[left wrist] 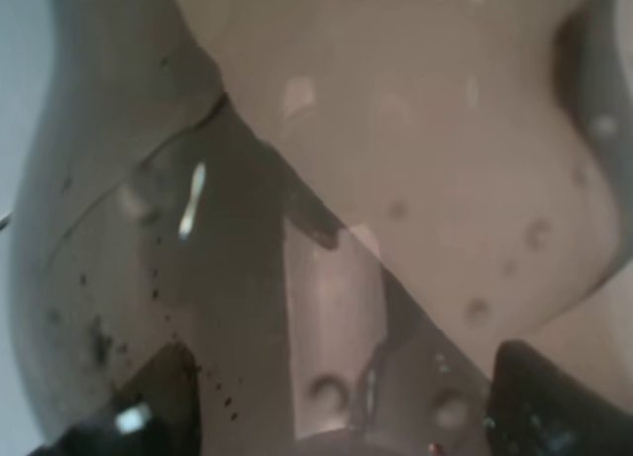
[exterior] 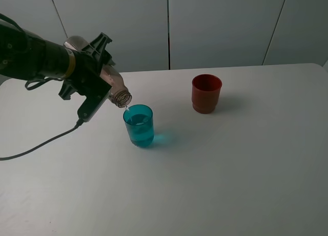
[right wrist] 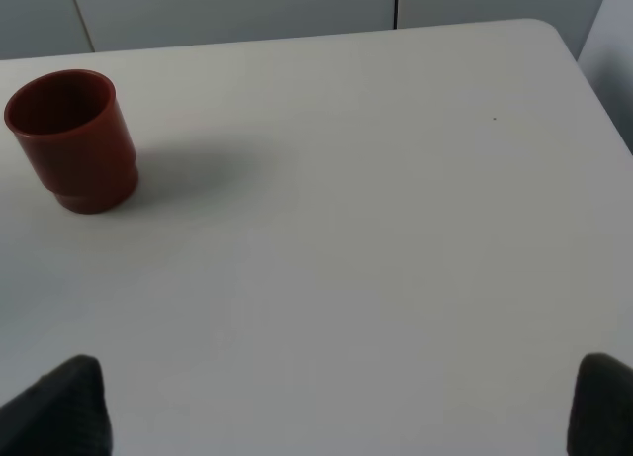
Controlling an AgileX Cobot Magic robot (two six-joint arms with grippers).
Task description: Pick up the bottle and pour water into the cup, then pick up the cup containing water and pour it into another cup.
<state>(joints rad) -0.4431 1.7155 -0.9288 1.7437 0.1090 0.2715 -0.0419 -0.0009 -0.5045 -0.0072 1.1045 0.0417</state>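
The left pincer (exterior: pixel 95 67) is clamping the bottle (exterior: pixel 114 86), tilting its mouth just over the cup (exterior: pixel 138 126) standing on the worktop (exterior: pixel 230 174), while the right pincer (right wrist: pixel 336 407) is gaping wide, apart from another cup (right wrist: pixel 71 139).

- The bottle (exterior: pixel 114 85) was clear with a brownish-grey tint.
- The cup (exterior: pixel 139 126) was translucent teal-blue and threw a teal tint on the desk (exterior: pixel 230 169).
- The other cup (exterior: pixel 206 93) was opaque red-brown, unpatterned.
- The desk was plain white.
- The left pincer (exterior: pixel 96 77) and its cable (exterior: pixel 41 144) were black.
- The wall panels (exterior: pixel 220 26) were pale grey.
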